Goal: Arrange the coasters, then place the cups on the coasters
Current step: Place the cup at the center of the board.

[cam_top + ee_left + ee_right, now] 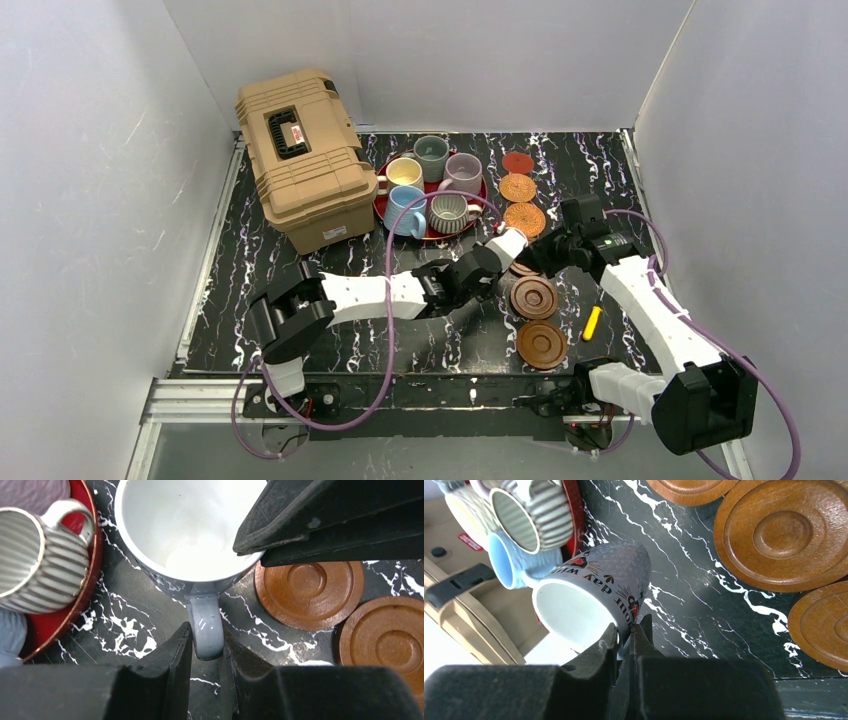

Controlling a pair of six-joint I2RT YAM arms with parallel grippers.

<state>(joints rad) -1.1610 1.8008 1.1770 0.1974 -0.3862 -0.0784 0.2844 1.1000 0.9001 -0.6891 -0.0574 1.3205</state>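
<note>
left tool [206, 636]: clamped on white mug [185, 530] handle; right tool [627, 626]: pinching white mug rim

overhead looks down; close wrist views share white cup [190, 530].

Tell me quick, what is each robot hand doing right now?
Left gripper: closed on the handle of the white mug.
Right gripper: closed, pinching the rim of the same mug.

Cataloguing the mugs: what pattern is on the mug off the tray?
The mug has grey lattice, black lettering, red accents; clearest in right wrist view.
</note>
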